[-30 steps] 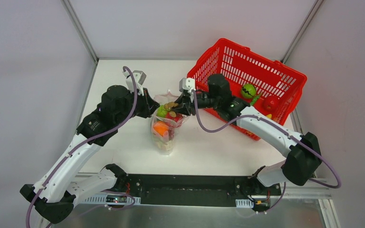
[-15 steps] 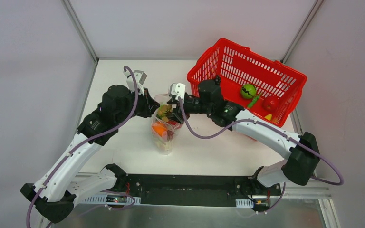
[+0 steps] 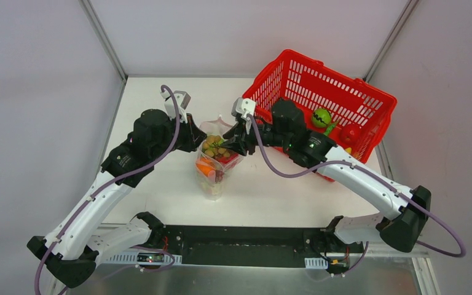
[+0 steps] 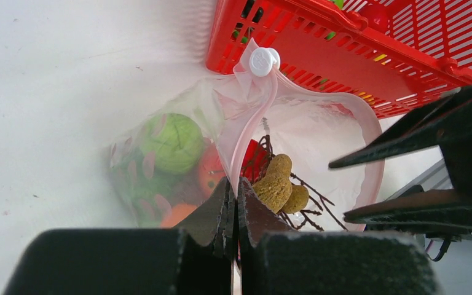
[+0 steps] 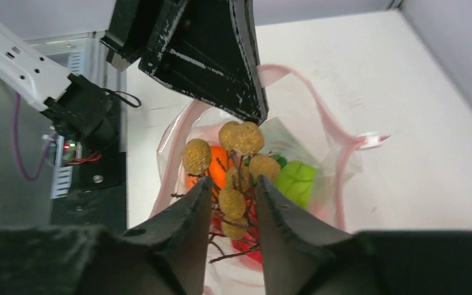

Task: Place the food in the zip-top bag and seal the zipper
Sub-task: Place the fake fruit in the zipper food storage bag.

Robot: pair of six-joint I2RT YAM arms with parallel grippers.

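left gripper point(image 4: 233, 184) clamped on the zipper point(image 4: 267, 89) rim, holding the zip-top bag point(image 3: 212, 181) upright with its mouth wide for loading. right gripper point(image 5: 232, 182), jaws apart, straddles a tan berry cluster point(image 5: 246, 138) resting atop the food point(image 4: 172, 141) inside. more pieces lie in the red basket point(image 3: 344, 83); zipper unsealed.

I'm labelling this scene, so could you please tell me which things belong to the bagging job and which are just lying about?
Job: zip-top bag, zipper, tan fruit bunch, green fruit, red fruit, left gripper pinching the bag's rim.
Lying about: red mesh basket, white table.
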